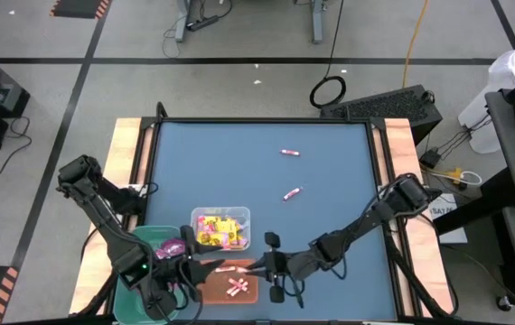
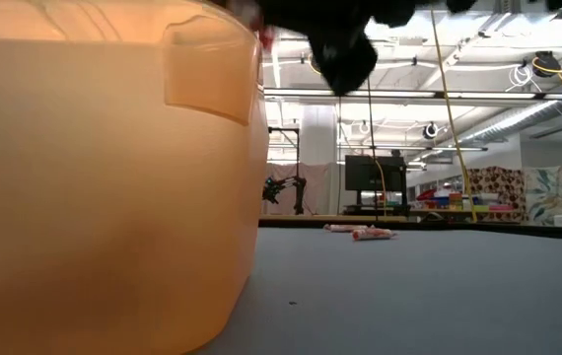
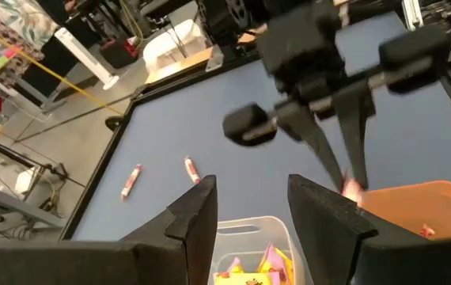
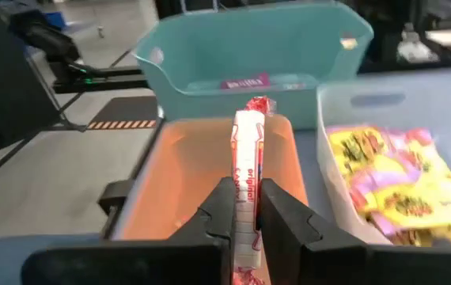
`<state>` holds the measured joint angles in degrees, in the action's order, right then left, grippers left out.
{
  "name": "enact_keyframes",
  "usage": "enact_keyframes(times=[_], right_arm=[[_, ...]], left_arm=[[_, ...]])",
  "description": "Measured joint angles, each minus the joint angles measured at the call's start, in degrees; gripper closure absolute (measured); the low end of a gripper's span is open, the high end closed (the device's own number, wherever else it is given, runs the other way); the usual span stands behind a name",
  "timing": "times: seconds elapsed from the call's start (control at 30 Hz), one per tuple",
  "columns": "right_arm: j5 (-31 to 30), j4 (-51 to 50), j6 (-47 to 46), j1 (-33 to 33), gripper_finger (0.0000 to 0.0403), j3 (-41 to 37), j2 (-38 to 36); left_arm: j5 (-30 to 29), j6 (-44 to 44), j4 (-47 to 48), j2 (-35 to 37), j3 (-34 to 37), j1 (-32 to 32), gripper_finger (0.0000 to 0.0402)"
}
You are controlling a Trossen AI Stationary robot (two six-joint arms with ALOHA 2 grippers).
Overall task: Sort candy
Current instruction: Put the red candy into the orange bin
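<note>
My right gripper [image 4: 245, 196] is shut on a pink-and-white candy stick [image 4: 249, 150] above the orange bin [image 4: 202, 170]. The high view shows this stick [image 1: 230, 268] over the orange bin [image 1: 205, 291], which has more sticks lying in it. The clear bin [image 1: 238, 215] holds yellow and magenta packets. Magenta packets lie in the green bin [image 1: 149, 236]. My left gripper [image 3: 251, 190] hovers open with nothing between its fingers, near the clear bin's near side. Two sticks [image 1: 290, 153], [image 1: 292, 193] lie flat on the blue table. My right gripper pinches the candy stick between its two fingers, about its middle [image 4: 247, 170]. The stick lies along the fingers, its far end [image 4: 255, 105] reaching out past the tips. The fingers come from the table's right, slanting slightly down. The stick is lifted clear above the orange bin.
The three bins stand close together at the table's near left; in the low view the orange bin [image 2: 104, 177] fills the left half. The table [image 1: 330, 226] is bare blue mat beyond the two loose sticks [image 2: 360, 233]. My two grippers are close to each other.
</note>
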<state>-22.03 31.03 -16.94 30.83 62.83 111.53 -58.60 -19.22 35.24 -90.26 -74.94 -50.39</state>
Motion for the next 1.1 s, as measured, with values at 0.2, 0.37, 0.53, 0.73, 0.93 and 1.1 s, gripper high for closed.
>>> enact_keyframes(times=[0.2, 0.37, 0.53, 0.73, 0.93, 1.1], right_arm=[[3.8, 1.3, -3.6, -1.7, 0.0373, 0.0, 2.4], [5.9, -1.4, -7.6, -2.4, 0.0368, 0.0, 2.9], [5.6, -2.1, -9.2, -2.4, 0.0334, 0.0, 2.9], [2.6, -2.2, -9.5, -2.4, 0.0273, 0.0, 2.9], [2.7, -4.9, -7.7, -2.4, 0.0226, 0.0, 1.6], [2.2, -13.7, -7.8, -2.3, 0.0219, 0.0, -5.0]], left_arm=[[-0.9, 0.0, 0.0, 0.0, 0.0, 0.7, 0.024], [-0.9, 0.0, -0.2, 0.0, 0.0, 1.5, 0.024], [-0.9, -0.1, -0.2, 0.0, 0.0, 1.6, 0.024], [-0.9, -0.2, -0.2, 0.0, 0.0, 1.6, 0.024], [-0.9, -0.2, -0.2, 0.0, 0.0, 1.6, 0.024], [-0.9, -1.1, -0.2, 0.0, 0.0, 1.6, 0.024]])
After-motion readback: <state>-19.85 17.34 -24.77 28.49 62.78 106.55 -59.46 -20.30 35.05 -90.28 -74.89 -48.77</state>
